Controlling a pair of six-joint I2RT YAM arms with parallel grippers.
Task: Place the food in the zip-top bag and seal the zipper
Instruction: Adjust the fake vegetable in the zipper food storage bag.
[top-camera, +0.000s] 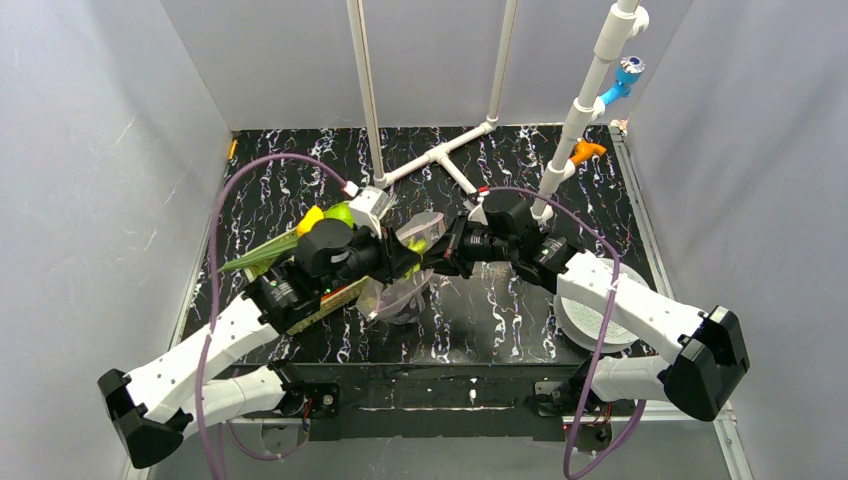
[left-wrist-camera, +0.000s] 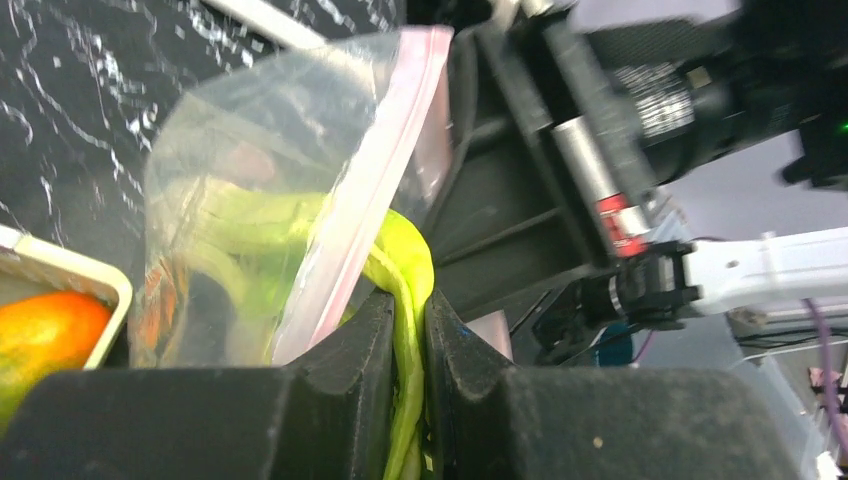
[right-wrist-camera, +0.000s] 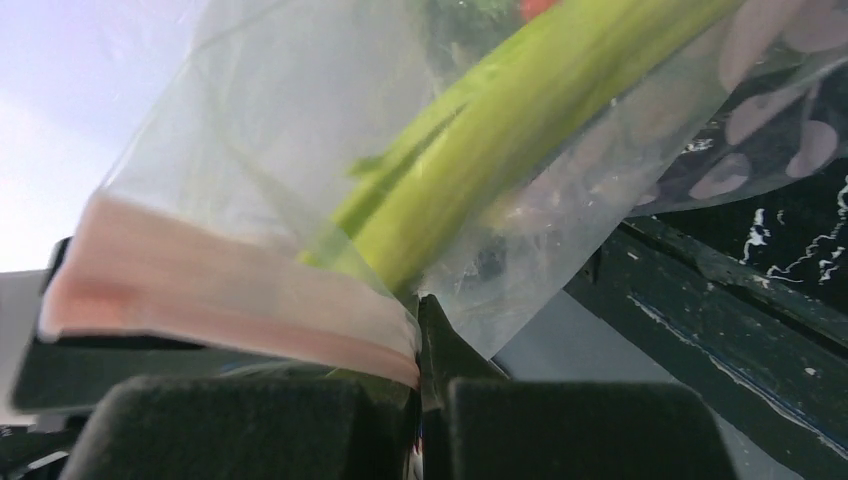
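Left gripper (left-wrist-camera: 408, 330): narrow, jaws clamped on a limp green-yellow leek stalk (left-wrist-camera: 404, 262).
Leek: runs forward from the fingers into the clear floppy plastic bag (left-wrist-camera: 230, 160) just ahead.
Right gripper (right-wrist-camera: 420, 395): closed tight, pinching the bag's edge beside the pinkish press strip (right-wrist-camera: 200, 290).
Orange food piece (left-wrist-camera: 45, 335): left of the left gripper, in a cream-rimmed container (left-wrist-camera: 100, 280).
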